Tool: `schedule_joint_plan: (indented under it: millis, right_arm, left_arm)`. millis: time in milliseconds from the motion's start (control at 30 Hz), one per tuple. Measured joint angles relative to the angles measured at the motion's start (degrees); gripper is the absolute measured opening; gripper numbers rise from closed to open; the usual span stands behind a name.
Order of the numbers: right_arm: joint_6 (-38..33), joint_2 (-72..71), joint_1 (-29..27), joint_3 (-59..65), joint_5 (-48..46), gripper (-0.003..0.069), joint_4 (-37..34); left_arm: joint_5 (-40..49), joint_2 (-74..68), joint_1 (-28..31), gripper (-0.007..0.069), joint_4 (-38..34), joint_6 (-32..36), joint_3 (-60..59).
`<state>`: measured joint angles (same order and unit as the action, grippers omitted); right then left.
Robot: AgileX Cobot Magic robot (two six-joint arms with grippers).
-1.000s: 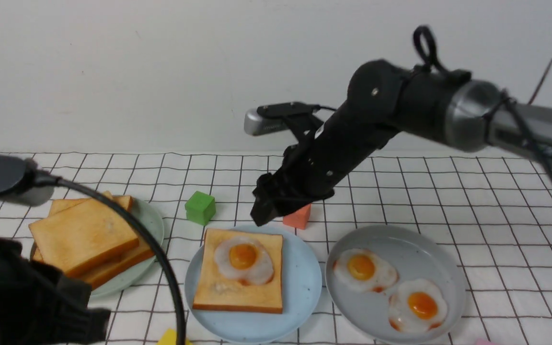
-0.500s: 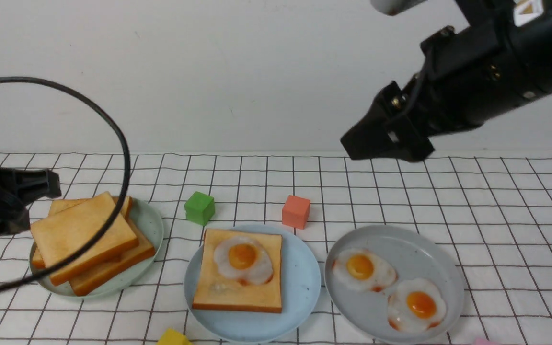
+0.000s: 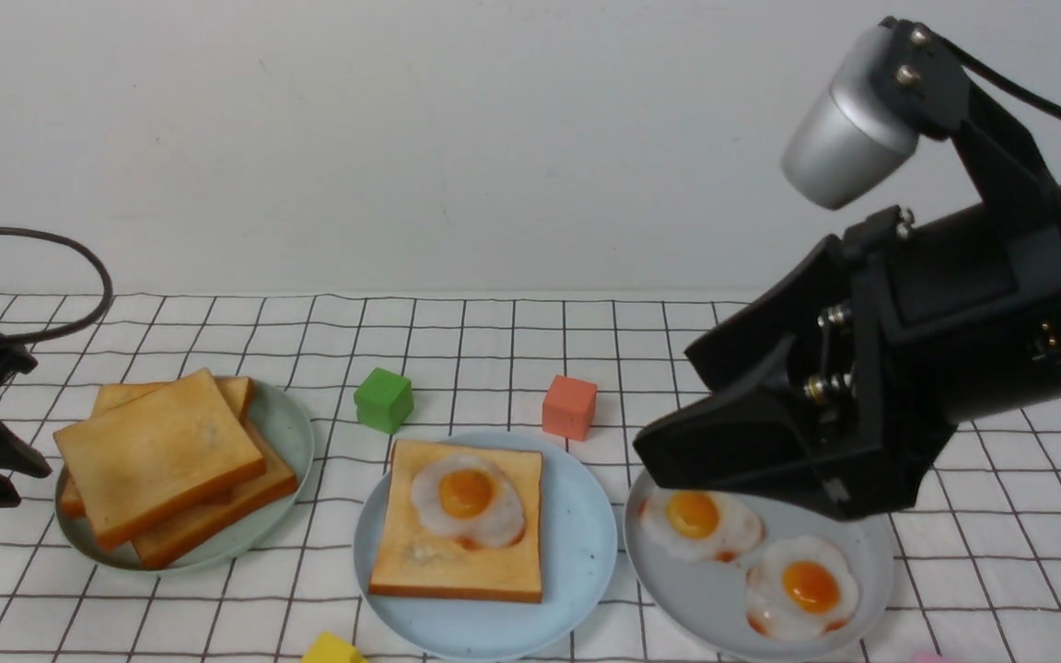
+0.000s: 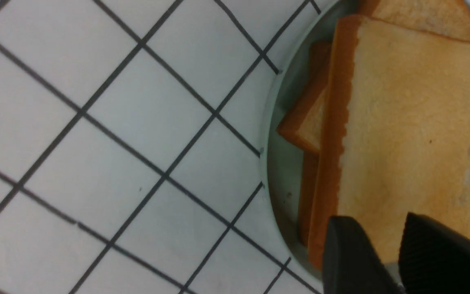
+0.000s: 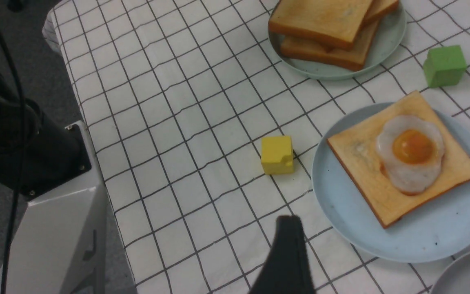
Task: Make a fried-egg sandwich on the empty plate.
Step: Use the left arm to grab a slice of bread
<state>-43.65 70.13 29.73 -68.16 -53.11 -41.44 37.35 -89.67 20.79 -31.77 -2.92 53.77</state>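
The pale blue plate point(image 3: 586, 543) point(image 5: 422, 241) in the middle holds one toast slice point(image 3: 457, 566) with a fried egg point(image 3: 468, 497) point(image 5: 412, 157) on top. A stack of plain toast point(image 3: 157, 451) point(image 4: 414, 130) lies on the pale green plate point(image 3: 286, 424) point(image 4: 284, 171) at the left. My left gripper point(image 3: 10, 414) point(image 4: 377, 222) hovers at the stack's left edge, open, holding nothing. My right gripper point(image 3: 669, 405) point(image 5: 388, 220) hangs open and empty above the grey plate's back rim, right of the blue plate.
The grey plate point(image 3: 724, 589) at the right carries two fried eggs point(image 3: 696, 520). A green block point(image 3: 384, 399) and a red-orange block point(image 3: 569, 406) stand behind the blue plate. A yellow block point(image 3: 332, 649) point(image 5: 277, 155) sits near the front edge.
My right arm pulled away from above the blue plate, swung up and right, and now hangs over the grey plate. My left gripper moved to the toast stack's left edge and its jaws parted.
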Motion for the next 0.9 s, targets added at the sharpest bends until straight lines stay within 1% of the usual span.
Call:
schedule_joint_plan:
  millis: [67, 133, 233, 267, 300, 333, 400, 500, 533, 600, 733, 900]
  right_arm:
    - [0.0, 0.0, 0.0, 0.0, 0.7, 0.0573, -0.2]
    - [0.0, 0.0, 0.0, 0.0, 1.5, 0.0573, -0.3]
    - [-0.1, 0.0, 0.0, 0.0, 2.7, 0.0573, -0.2]
    - [-0.2, 0.0, 0.0, 0.0, 3.0, 0.0572, -0.1]
    - [-0.2, 0.0, 0.0, 0.0, 3.0, 0.0572, -0.1]
    - [-0.2, 0.0, 0.0, 0.0, 3.1, 0.0572, 0.0]
    - [-0.2, 0.0, 0.0, 0.0, 3.4, 0.0572, 0.0]
    - [-0.2, 0.0, 0.0, 0.0, 3.6, 0.0571, 0.0]
    - [-0.1, 0.0, 0.0, 0.0, 3.6, 0.0571, 0.0]
    - [-0.1, 0.0, 0.0, 0.0, 3.6, 0.0571, 0.0]
    - [0.3, 0.0, 0.0, 0.0, 3.6, 0.0571, 0.0]
    - [2.0, 0.0, 0.0, 0.0, 3.5, 0.0571, 0.1]
  left_arm:
    - [-1.7, -1.6, 0.0, 0.0305, -2.8, 2.9, 0.1]
    - [-3.2, -3.4, 0.0, 0.0338, -5.3, 5.9, 0.2]
    - [-5.6, -6.7, 0.0, 0.0342, -10.5, 11.3, 0.4]
    - [-6.2, -8.0, 0.0, 0.0335, -12.5, 13.5, 0.4]
    - [-6.3, -8.0, 0.0, 0.0335, -12.9, 14.0, 0.4]
    - [-6.7, -9.3, 0.0, 0.0323, -15.0, 16.4, 0.4]
    - [-7.0, -12.3, 0.0, 0.0273, -19.1, 21.5, 0.4]
    - [-6.3, -14.1, 0.1, 0.0204, -22.9, 25.7, 1.0]
    - [-6.1, -14.4, 0.3, 0.0172, -23.3, 26.6, 1.1]
    - [-6.0, -14.4, 0.3, 0.0148, -23.3, 27.1, 1.1]
    - [-6.0, -13.1, 0.3, 0.0149, -22.0, 27.2, 1.1]
    - [-5.4, -7.3, 0.3, 0.0149, -19.2, 26.6, 0.7]
